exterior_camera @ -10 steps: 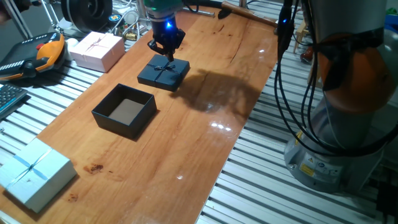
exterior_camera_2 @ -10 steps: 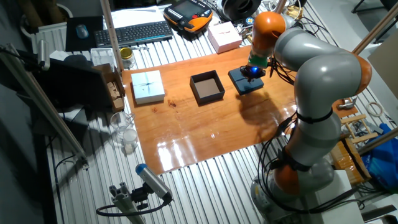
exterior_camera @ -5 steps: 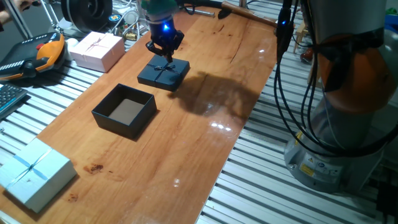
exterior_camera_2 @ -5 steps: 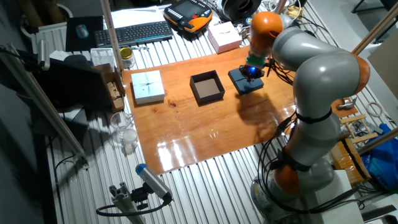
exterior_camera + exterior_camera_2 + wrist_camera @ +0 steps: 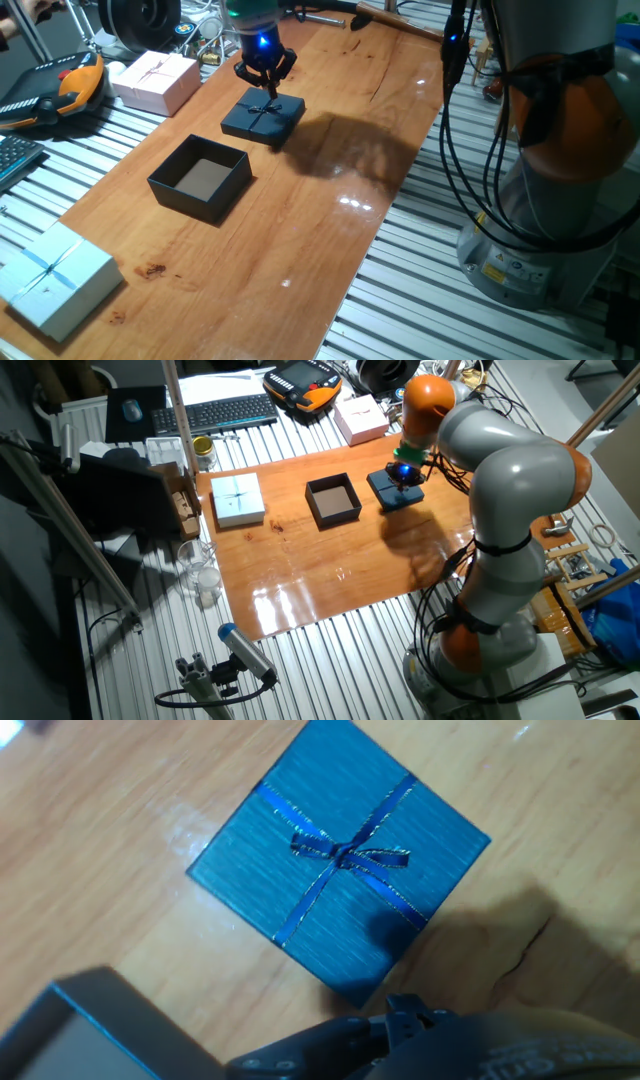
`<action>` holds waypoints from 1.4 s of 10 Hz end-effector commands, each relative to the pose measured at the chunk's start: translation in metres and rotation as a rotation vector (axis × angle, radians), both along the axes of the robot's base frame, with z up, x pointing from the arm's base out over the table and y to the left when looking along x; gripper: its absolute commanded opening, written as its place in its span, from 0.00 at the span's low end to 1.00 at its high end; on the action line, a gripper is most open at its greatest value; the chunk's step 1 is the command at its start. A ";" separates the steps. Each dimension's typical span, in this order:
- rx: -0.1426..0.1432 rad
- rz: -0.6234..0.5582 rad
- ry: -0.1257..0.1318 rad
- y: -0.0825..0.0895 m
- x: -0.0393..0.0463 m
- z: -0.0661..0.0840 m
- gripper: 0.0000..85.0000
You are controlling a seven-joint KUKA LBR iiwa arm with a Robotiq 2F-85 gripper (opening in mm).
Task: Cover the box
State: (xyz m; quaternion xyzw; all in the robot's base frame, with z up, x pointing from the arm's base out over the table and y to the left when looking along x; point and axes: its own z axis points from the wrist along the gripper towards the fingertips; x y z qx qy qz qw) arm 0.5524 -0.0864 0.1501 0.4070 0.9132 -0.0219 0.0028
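Currently gripper (image 5: 264,78) hovers just above the lid (image 5: 263,118), holding nothing; it's fully shut. Box (image 5: 200,177) sits open on the table (image 5: 330,190) nearby. Risks: pinching only the bow (image 5: 345,853), or lid seating crooked on the box walls.

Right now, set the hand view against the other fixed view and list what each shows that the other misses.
Only the hand view shows the lid's ribbon cross and bow and its brushed blue-black surface, seen from directly above.

Only the other fixed view shows the whole arm, the pale blue gift box, the pink gift box, and the gripper above the lid.

Both show the lid lying flat on the wooden table and the open black box apart from it, though the hand view catches only a corner of that box.
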 end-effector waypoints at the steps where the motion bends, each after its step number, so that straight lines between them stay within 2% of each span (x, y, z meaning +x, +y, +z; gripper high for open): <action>1: 0.002 -0.103 -0.014 -0.002 0.0006 0.001 0.00; 2: 0.010 -0.236 -0.050 -0.005 0.0022 0.002 0.00; 3: 0.043 -0.339 -0.029 -0.009 0.0037 0.002 0.00; 4: 0.062 -0.420 -0.023 -0.011 0.0038 0.002 0.00; 6: 0.032 -0.518 -0.054 -0.017 0.0015 0.000 0.00; 8: 0.043 -0.514 -0.079 -0.018 0.0008 -0.001 0.00; 9: 0.048 -0.541 -0.089 -0.018 0.0009 -0.001 0.20; 11: 0.048 -0.578 -0.119 -0.017 0.0011 0.000 0.20; 13: 0.014 -0.671 -0.081 -0.016 0.0023 0.001 0.20; 14: -0.003 -0.759 -0.076 -0.016 0.0033 0.002 0.00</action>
